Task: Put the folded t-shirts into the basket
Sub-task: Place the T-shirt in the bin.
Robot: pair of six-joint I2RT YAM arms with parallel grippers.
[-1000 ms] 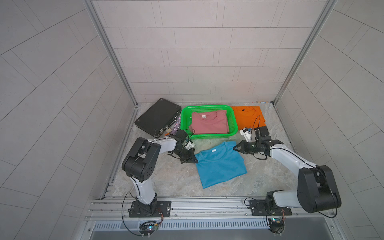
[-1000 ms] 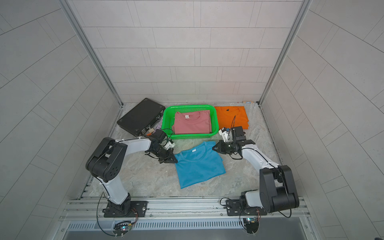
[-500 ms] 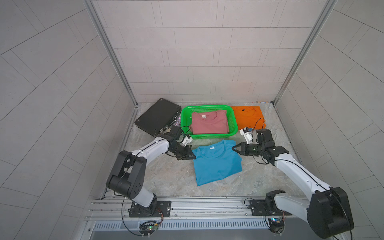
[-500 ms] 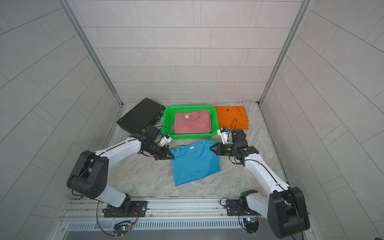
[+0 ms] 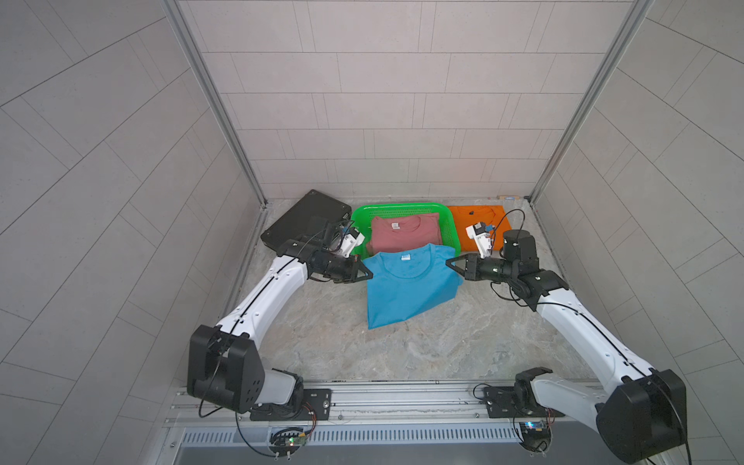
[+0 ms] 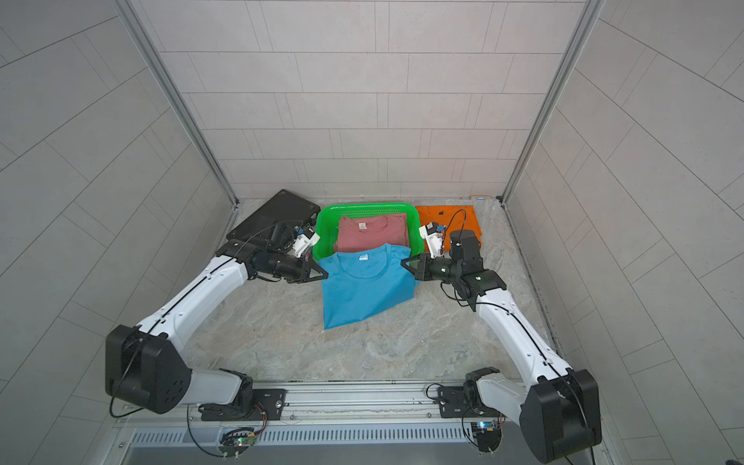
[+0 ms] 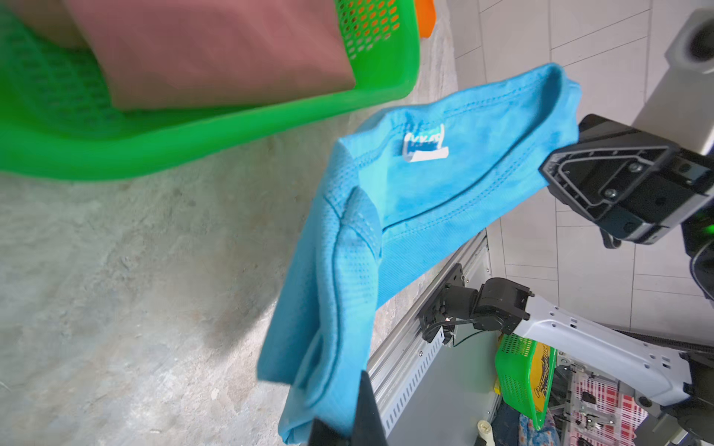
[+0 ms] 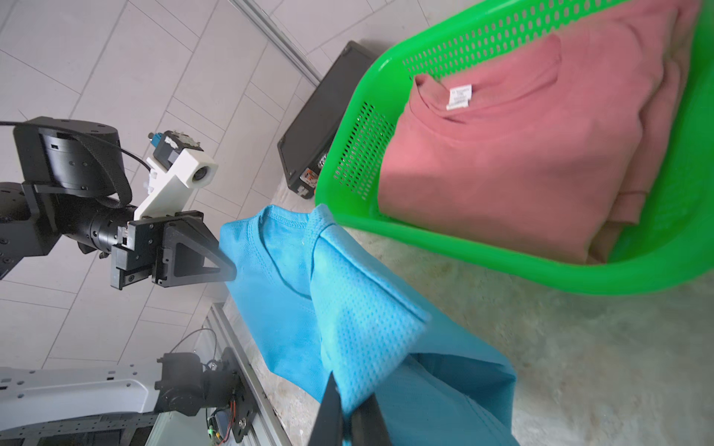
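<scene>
On the marble tabletop (image 5: pixel 322 342), the teal t-shirt (image 5: pixel 406 286) hangs between two arms, its collar edge over the near rim of the green basket (image 5: pixel 398 208) in both top views. A black case (image 5: pixel 298 219) flanks the basket's left. The pink t-shirt (image 5: pixel 402 235) lies folded inside; the orange t-shirt (image 5: pixel 463 219) lies just right of it. The left gripper (image 5: pixel 368 275) and right gripper (image 5: pixel 449 261) each pinch a teal shoulder tight.
</scene>
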